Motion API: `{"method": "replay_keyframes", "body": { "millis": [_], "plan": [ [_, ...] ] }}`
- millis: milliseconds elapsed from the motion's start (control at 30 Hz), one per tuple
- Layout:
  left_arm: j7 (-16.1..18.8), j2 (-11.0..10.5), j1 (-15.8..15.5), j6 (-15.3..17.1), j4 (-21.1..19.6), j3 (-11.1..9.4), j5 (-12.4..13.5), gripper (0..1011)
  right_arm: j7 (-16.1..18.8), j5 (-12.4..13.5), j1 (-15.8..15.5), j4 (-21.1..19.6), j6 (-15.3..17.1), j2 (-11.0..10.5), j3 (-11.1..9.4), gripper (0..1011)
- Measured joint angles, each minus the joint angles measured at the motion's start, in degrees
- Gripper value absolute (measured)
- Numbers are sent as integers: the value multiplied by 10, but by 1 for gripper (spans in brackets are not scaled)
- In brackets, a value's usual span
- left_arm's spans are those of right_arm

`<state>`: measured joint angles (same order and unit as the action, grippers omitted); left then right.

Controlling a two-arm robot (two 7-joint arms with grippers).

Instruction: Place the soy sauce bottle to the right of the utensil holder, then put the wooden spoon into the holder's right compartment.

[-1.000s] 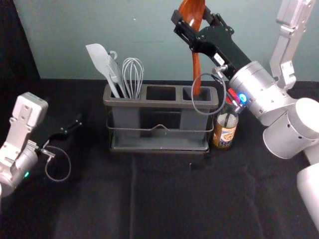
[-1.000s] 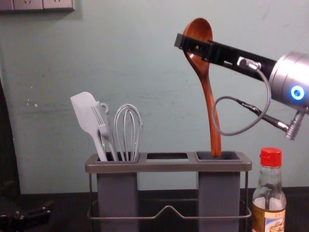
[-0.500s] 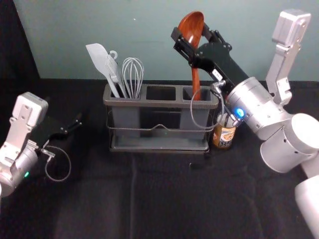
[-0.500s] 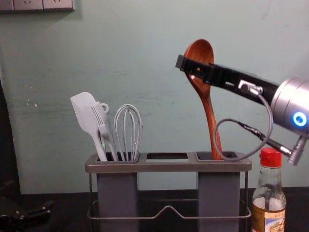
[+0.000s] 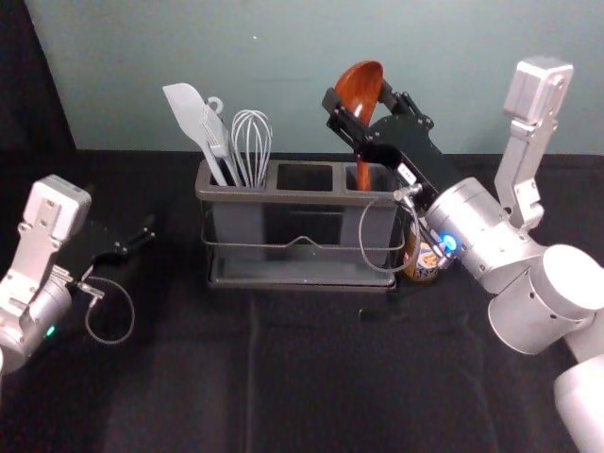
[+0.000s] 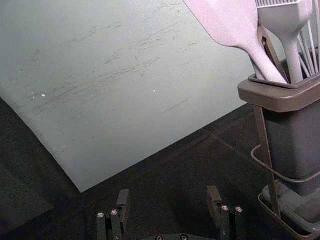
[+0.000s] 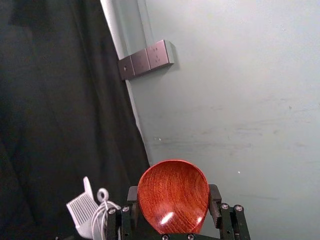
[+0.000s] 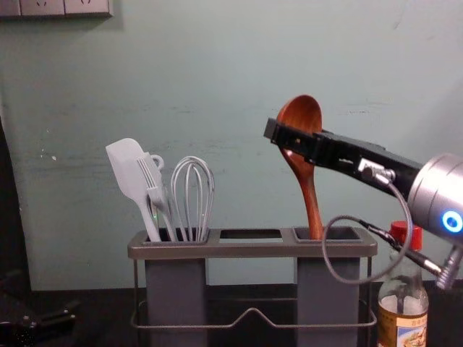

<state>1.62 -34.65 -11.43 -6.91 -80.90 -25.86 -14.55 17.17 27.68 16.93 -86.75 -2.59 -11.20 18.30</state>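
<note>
- Spoon (image 5: 362, 90) of wood, upper right of centre in the head view, bowl up and handle down, leaning slightly; its lower end goes into the holder's right compartment.
- The right gripper (image 5: 366, 102), reaching in from the right, is clamped on the spoon's bowl, one finger against each side; the handle hangs below the gripper. In the right wrist view the bowl sits at the bottom of the frame, between the fingers.
- The utensil holder (image 5: 307, 197) stands in the middle of the head view, below the right gripper. Its left compartment has a spatula (image 5: 192, 111), a brush (image 5: 216, 137) and a whisk (image 5: 252, 146).
- The soy sauce bottle (image 8: 406, 289), lower right in the chest view, stands upright just beside the holder's right end, lower than the right gripper.
- The left gripper (image 5: 146, 234) is parked at the left of the head view, over the dark surface (image 5: 311, 377), its fingers apart with nothing between them.
</note>
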Motion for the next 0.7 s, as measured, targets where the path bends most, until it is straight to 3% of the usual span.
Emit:
{"method": "replay_keyframes", "body": {
  "millis": [700],
  "plan": [
    [0,0,0,0,0,0,0,1000,0,-7,-29,3,-9,2,1,838]
  ]
}}
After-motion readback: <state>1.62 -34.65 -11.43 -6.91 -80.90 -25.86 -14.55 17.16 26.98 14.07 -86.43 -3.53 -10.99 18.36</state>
